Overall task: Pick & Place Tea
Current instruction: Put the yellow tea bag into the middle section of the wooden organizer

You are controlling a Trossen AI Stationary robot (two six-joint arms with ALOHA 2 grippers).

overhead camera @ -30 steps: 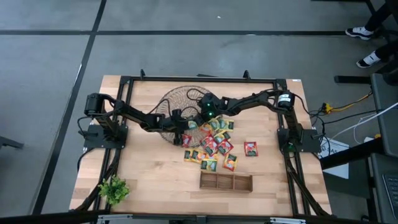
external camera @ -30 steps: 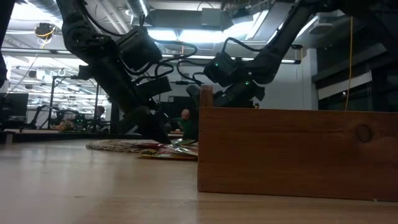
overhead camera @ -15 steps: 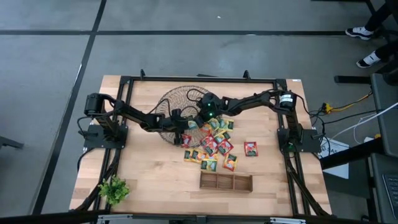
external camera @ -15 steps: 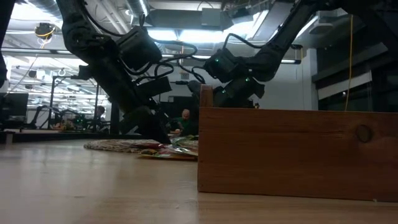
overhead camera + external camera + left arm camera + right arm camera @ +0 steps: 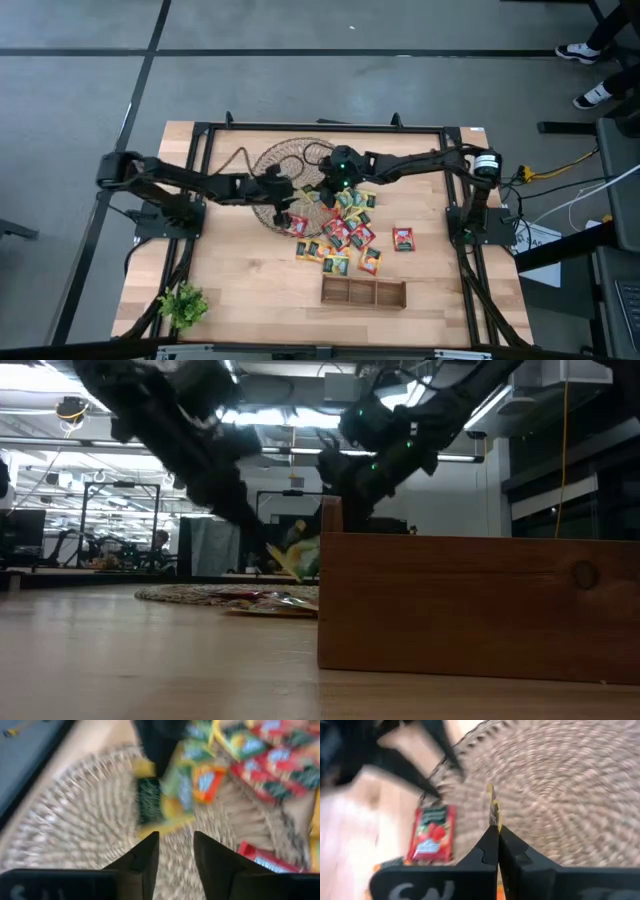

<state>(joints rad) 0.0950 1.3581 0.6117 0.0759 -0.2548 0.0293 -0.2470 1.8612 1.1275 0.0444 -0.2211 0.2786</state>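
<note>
Over the round wicker dish [image 5: 290, 172] at the back centre of the table [image 5: 230, 265], I see both arms meeting. My right gripper [image 5: 495, 831] has its fingers pressed together on a thin yellow sachet [image 5: 493, 804], seen edge-on and sticking up from the tips above the woven surface. From above, that gripper [image 5: 322, 196] sits at the dish's near right edge, where the pile begins.

My left gripper [image 5: 175, 840] has its fingers apart with nothing between them. It hangs over the weave, pointing toward a blurred yellow-and-green sachet [image 5: 159, 802] next to the other arm's dark fingers; I cannot tell whether that sachet lies on the dish. In the high view, the left gripper [image 5: 283, 200] is over the dish's middle-left, just beside the right one.

The rest of the tea [image 5: 345, 228] lies in a loose heap of red, yellow, green and orange sachets spilling from the dish's rim onto the wood. One red sachet [image 5: 403, 238] lies apart to the right. The wooden tray [image 5: 363, 291] sits near the front edge.
</note>
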